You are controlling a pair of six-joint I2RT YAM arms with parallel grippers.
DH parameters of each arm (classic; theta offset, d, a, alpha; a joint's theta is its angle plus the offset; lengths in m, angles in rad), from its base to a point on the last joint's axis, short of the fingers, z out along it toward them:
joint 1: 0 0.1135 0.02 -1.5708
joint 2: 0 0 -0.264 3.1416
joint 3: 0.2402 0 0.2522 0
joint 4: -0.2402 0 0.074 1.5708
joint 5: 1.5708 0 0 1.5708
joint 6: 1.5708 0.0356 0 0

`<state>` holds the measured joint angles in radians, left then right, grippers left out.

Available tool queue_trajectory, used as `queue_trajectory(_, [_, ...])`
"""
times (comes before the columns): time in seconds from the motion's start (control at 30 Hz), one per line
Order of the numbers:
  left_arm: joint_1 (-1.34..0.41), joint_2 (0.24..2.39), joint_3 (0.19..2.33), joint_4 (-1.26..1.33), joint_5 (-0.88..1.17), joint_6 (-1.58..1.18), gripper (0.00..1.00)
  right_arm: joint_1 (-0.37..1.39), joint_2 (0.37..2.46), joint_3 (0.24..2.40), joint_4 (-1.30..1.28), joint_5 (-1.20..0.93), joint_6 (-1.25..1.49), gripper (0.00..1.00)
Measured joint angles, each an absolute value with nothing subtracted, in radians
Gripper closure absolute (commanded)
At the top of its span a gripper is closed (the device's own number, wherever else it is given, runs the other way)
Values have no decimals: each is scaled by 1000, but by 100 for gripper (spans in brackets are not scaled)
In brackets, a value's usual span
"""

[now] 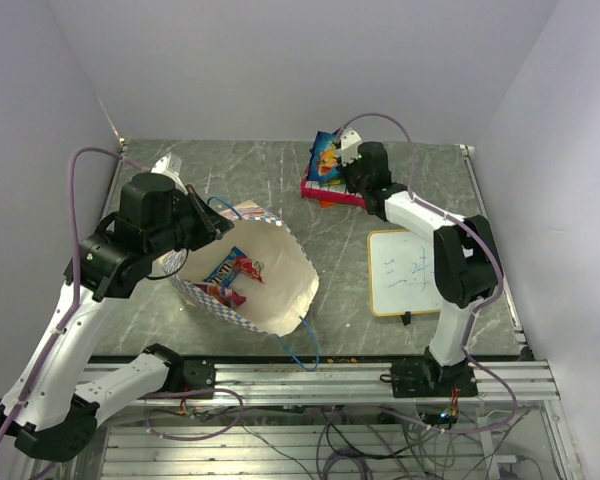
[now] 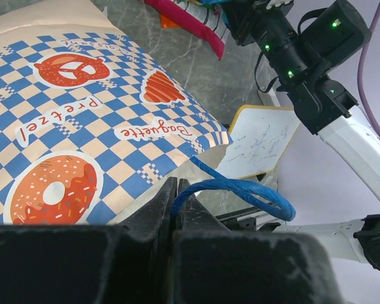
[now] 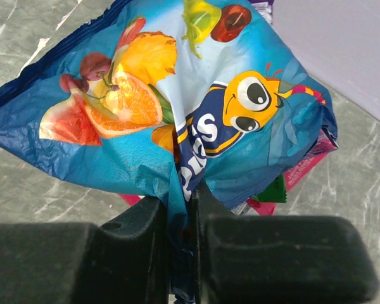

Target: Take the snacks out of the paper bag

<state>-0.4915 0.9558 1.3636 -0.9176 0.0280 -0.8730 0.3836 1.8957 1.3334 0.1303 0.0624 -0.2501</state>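
Observation:
The paper bag (image 1: pixel 285 285) stands upright at the table's left, its mouth facing the camera. Red and blue snacks (image 1: pixel 234 270) lie inside it. My left gripper (image 1: pixel 218 222) is shut on the bag's blue string handle (image 2: pixel 253 190), next to the checkered side (image 2: pixel 82 114); the left gripper (image 2: pixel 175 190) pinches the string between its tips. At the back, my right gripper (image 1: pixel 334 168) is shut on a blue snack packet (image 3: pixel 177 107), its edge pinched at the right gripper (image 3: pixel 180 209). The packet hangs just over a pile of pink and green snacks (image 1: pixel 332 192).
A white framed writing board (image 1: pixel 405 272) lies right of the bag, beside the right arm's base. The bag's second blue handle (image 1: pixel 302 345) trails over the table's near edge. Walls close in the table at the back and both sides.

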Motion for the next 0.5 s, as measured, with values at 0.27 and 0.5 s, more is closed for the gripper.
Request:
queue_trajectory(0.27, [-492, 941, 1360, -916, 28, -884, 93, 397, 1917, 1339, 130, 46, -241, 82])
queue_trajectory(0.5, [-492, 941, 1340, -910, 28, -884, 93, 398, 1931, 1361, 117, 27, -235, 77])
